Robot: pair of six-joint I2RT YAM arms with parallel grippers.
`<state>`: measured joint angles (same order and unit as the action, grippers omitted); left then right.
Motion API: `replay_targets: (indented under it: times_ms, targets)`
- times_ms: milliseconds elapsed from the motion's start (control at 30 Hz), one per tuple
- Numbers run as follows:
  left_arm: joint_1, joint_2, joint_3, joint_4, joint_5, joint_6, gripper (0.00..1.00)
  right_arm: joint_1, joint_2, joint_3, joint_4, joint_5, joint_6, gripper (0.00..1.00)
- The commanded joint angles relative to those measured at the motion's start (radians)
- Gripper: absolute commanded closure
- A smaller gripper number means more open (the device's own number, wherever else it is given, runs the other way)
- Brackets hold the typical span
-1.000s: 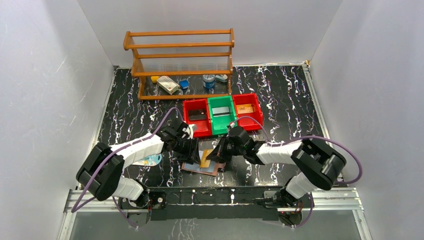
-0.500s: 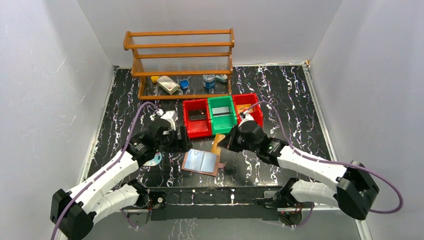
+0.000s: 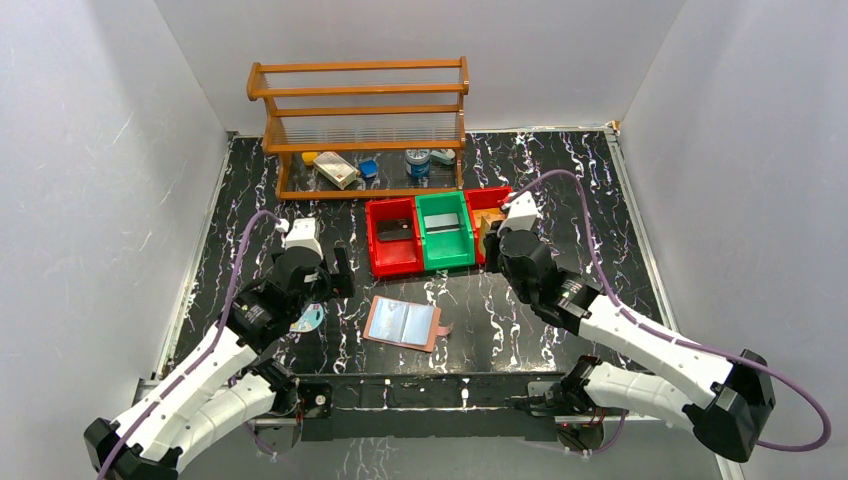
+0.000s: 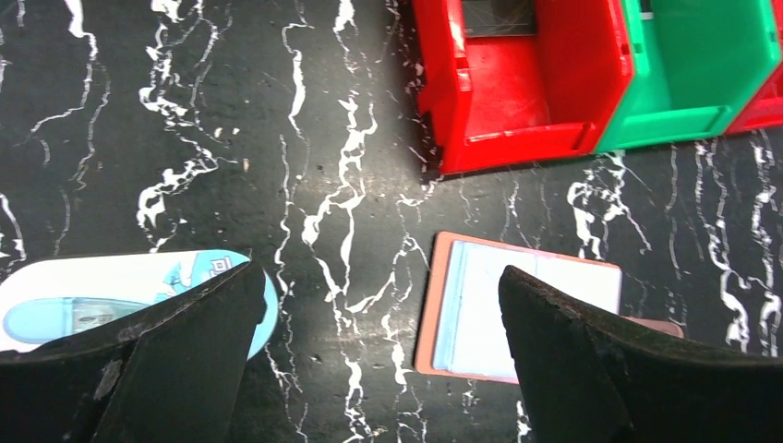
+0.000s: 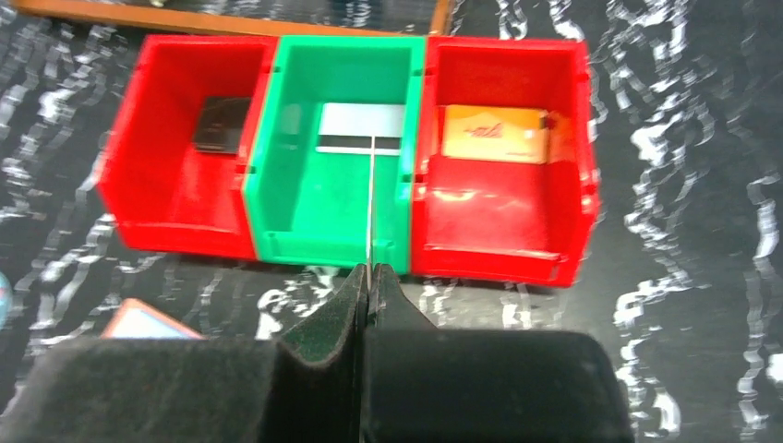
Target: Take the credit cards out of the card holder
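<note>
1. Right tool (image 5: 369,274): pinched shut on an edge-on credit card (image 5: 369,198).
2. Left tool (image 4: 380,281): spread wide, holding nothing.
3. Pale blue card (image 4: 92,277): on the desk (image 3: 600,200), lower left.
4. Card holder (image 3: 405,323): lying open, lower centre. Its pockets look empty, so only setting down the held card appears to remain.

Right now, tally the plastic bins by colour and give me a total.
Red bins: 2
Green bin: 1
Total: 3
</note>
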<state>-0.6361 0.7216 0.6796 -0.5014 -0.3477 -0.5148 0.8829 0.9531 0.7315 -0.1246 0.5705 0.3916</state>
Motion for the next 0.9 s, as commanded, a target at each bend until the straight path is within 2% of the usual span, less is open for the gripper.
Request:
replay_targets:
  times_ms: [0,100,367,667,733,767,867]
  targets:
    - [0.006,-0.008,-0.032,0.000,-0.082,0.025,0.02,-0.004,0.029,0.049,0.105,0.087,-0.298,1.00]
    - [0.005,-0.001,-0.037,0.025,-0.035,0.055,0.02,-0.005,0.073,0.051,0.122,0.091,-0.419,1.00]
    - [0.005,0.036,-0.022,0.052,-0.031,0.100,0.02,-0.027,0.213,0.095,0.121,0.097,-0.683,1.00]
    - [0.005,0.002,-0.050,0.144,-0.054,0.202,0.02,-0.202,0.259,0.146,0.110,-0.181,-0.729,1.00]
    - [0.005,0.010,-0.047,0.148,-0.057,0.218,0.02,-0.267,0.303,0.182,0.075,-0.274,-0.740,1.00]
    - [0.005,0.018,-0.042,0.138,-0.105,0.212,0.02,-0.306,0.329,0.194,0.076,-0.319,-0.738,1.00]
    - [0.005,0.017,-0.046,0.142,-0.109,0.209,0.02,-0.347,0.397,0.230,0.078,-0.373,-0.746,1.00]
